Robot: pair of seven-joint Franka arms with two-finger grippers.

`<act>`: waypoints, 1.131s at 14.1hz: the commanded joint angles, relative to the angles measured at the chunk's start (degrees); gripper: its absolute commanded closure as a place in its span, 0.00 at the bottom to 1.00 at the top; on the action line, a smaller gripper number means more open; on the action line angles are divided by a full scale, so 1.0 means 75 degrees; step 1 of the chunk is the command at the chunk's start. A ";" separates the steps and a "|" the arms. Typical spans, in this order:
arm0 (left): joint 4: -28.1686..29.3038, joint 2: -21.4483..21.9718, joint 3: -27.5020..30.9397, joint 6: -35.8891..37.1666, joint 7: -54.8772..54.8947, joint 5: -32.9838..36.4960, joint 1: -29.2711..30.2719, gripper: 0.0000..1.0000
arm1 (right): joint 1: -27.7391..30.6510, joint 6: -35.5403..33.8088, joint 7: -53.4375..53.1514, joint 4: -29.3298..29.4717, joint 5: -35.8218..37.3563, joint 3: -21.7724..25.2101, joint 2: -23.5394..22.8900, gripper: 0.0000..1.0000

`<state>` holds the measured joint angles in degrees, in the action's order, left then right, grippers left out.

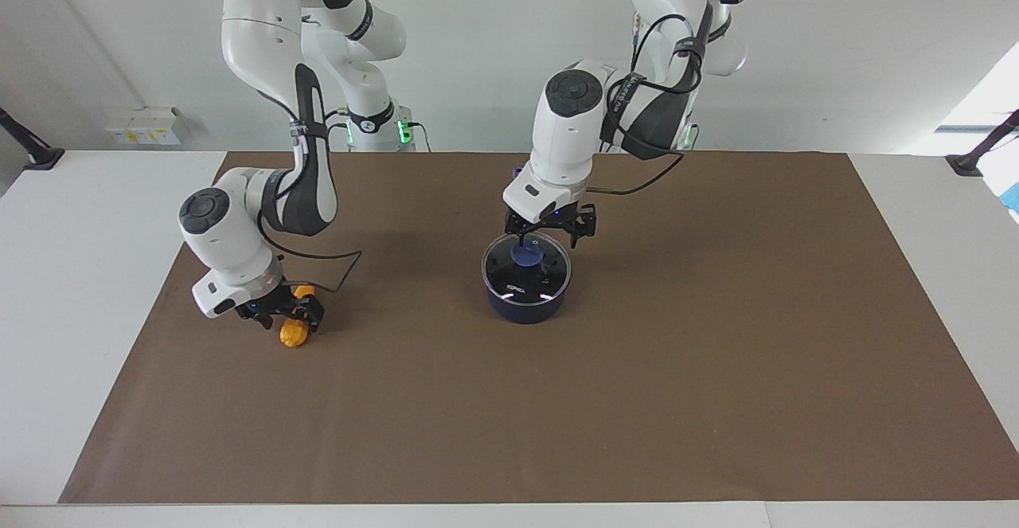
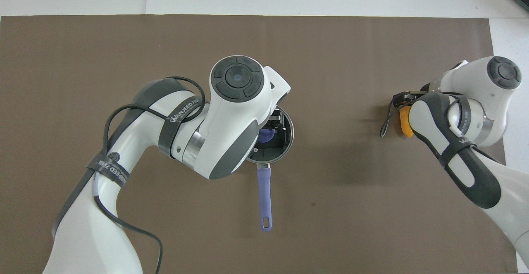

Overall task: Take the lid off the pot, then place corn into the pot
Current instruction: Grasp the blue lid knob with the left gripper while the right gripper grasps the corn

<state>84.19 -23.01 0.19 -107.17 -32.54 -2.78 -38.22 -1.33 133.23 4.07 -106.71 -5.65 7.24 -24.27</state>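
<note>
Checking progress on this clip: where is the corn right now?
The corn lies on the brown mat toward the right arm's end of the table, between the right claw's fingers, well apart from the pot.

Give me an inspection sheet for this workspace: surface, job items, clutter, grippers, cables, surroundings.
Surface: brown mat on a white table.
Pot: pot mid-mat, handle pointing toward the robots.
Lid: lid on the pot, blue knob up.
Corn: corn on the mat toward the right arm's end.
Clutter: nothing seen.
Left gripper: left gripper open just above the knob.
Right gripper: right gripper down at the corn, fingers either side.
Cables: black cable looping off the right arm's wrist; another along the left arm.
Surroundings: white wall, a small white box at its foot.
</note>
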 commanded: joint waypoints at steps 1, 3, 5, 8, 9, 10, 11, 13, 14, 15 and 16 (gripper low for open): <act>-0.0385 -0.0341 0.0127 -0.0124 -0.0231 -0.0110 -0.0107 0.00 | 0.0024 0.0213 0.0219 -0.0174 -0.0149 -0.0028 0.0072 1.00; -0.0374 -0.0388 0.0127 -0.0136 -0.0243 -0.0087 -0.0107 0.00 | 0.0013 0.0178 0.0231 -0.0140 -0.0149 -0.0028 0.0072 1.00; -0.0362 -0.0481 0.0127 -0.0136 -0.0255 -0.0064 -0.0154 0.00 | 0.0001 0.0061 0.0277 -0.0034 -0.0114 -0.0028 0.0084 1.00; -0.0362 -0.0611 0.0127 -0.0195 -0.0536 -0.0028 -0.0283 0.00 | -0.0022 -0.0779 0.0301 0.0339 -0.0009 -0.0016 0.0480 1.00; -0.0362 -0.0611 0.0127 -0.0195 -0.0571 -0.0028 -0.0283 0.00 | -0.0034 -0.1212 0.0290 0.0480 0.0026 -0.0005 0.0656 1.00; -0.0339 -0.0611 0.0127 -0.0195 -0.0571 -0.0017 -0.0283 0.00 | -0.0057 -0.1507 0.0290 0.0528 0.0061 -0.0005 0.0913 1.00; -0.0339 -0.0611 0.0127 -0.0195 -0.0583 -0.0005 -0.0295 0.00 | -0.0069 -0.1765 0.0301 0.0540 0.0108 -0.0005 0.1171 1.00; -0.0327 -0.0611 0.0127 -0.0195 -0.0595 -0.0017 -0.0389 0.00 | -0.0069 -0.2385 0.0301 0.0540 0.0272 -0.0028 0.1675 1.00; -0.0327 -0.0600 0.0127 -0.0195 -0.0653 -0.0028 -0.0400 0.00 | -0.0069 -0.2679 0.0290 0.0540 0.0273 -0.0040 0.1898 1.00; -0.0327 -0.0599 0.0127 -0.0195 -0.0781 -0.0017 -0.0400 0.00 | -0.0069 -0.2972 0.0290 0.0540 0.0284 -0.0040 0.2109 1.00; -0.0315 -0.0599 0.0127 -0.0206 -0.0794 -0.0028 -0.0389 0.00 | -0.0069 -0.3207 0.0290 0.0552 0.0296 -0.0040 0.2297 1.00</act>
<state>82.90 -26.90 0.20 -108.45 -37.15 -2.78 -40.21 -2.05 111.77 4.61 -101.51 -4.31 7.21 -10.08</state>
